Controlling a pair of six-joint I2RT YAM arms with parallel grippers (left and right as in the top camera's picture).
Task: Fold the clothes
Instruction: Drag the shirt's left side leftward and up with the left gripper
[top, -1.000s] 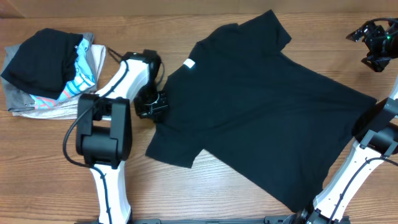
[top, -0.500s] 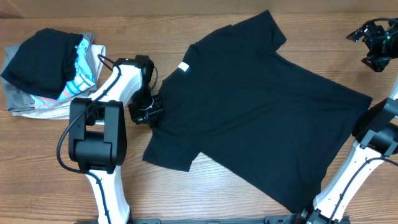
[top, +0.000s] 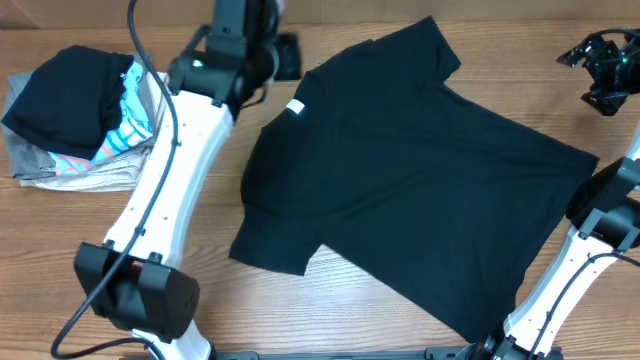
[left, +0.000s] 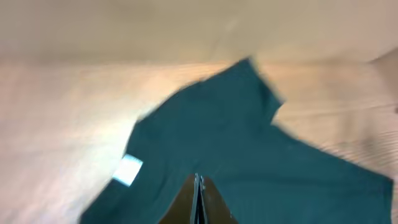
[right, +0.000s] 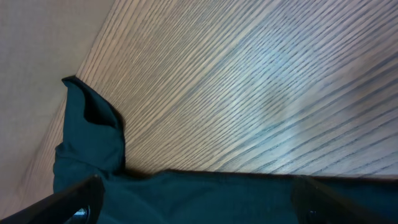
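Your black T-shirt (top: 410, 170) lies spread flat mid-frame on the surface (top: 330, 310), with bare wood along most edges for folding. Past its white label (top: 294, 108), your left claw (left: 198, 186) hovers pinched together and empty. In the upper right, the right claw (top: 598, 70) gapes wide and empty, probably parked clear.

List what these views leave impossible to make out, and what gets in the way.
- Overhead: print on the white label, too small; the left wrist view blurs it.
- Overhead: right hem corner of the T-shirt, behind the right arm.
- Overhead: lower garments in the folded pile, covered by a black one.
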